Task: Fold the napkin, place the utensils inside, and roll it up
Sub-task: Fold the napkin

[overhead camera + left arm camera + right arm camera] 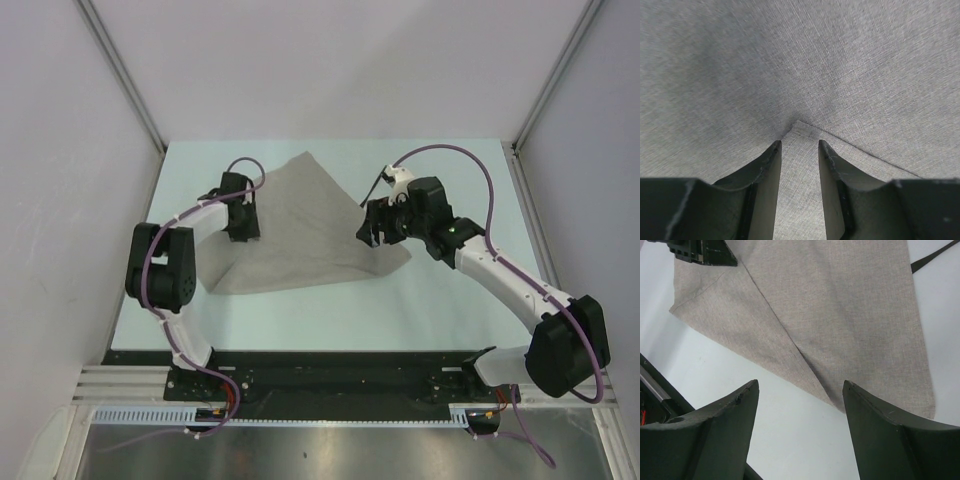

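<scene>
The grey-beige napkin (300, 230) lies on the table folded over into a rough triangle, with a fold line running across it (785, 335). My left gripper (243, 228) is at its left edge, pointing down onto the cloth. In the left wrist view the gripper (799, 142) stands narrowly open, with flat napkin (840, 65) between the jaws and the corner of the folded-over flap just past the tips. My right gripper (372, 232) is wide open and empty (801, 382) over bare table at the napkin's right corner. The thin black utensil (373, 188) lies by the napkin's right edge (935, 257).
The pale table (300, 310) is boxed in by white walls at the back and sides. A black rail (330, 365) runs along the near edge at the arm bases. The left gripper's black body (705, 252) shows at the top left of the right wrist view.
</scene>
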Controlling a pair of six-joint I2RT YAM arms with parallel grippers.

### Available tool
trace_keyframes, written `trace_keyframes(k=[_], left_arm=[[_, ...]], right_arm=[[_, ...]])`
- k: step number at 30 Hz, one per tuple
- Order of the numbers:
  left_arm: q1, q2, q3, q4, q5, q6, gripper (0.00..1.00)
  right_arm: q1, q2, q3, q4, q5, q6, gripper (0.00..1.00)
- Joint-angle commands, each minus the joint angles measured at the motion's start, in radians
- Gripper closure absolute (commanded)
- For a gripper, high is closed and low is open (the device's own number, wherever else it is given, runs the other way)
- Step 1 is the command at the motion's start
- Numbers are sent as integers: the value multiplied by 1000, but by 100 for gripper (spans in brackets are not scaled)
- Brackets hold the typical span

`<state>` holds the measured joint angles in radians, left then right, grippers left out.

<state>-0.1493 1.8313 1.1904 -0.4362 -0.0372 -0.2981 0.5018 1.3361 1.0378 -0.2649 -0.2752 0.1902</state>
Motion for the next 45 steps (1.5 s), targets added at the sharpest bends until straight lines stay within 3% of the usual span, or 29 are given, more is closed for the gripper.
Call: trace_keyframes(k=[1,33,45], left_arm=[[2,48,14,-3,66,25,60],[10,78,38,47,-23,7,59],[-3,68,12,44,-16,2,79]], right_arm=[[-3,-21,4,12,-18,-2,27],[-8,20,-2,-14,-27,2,27],[-8,28,-7,-19,-15,-3,27]])
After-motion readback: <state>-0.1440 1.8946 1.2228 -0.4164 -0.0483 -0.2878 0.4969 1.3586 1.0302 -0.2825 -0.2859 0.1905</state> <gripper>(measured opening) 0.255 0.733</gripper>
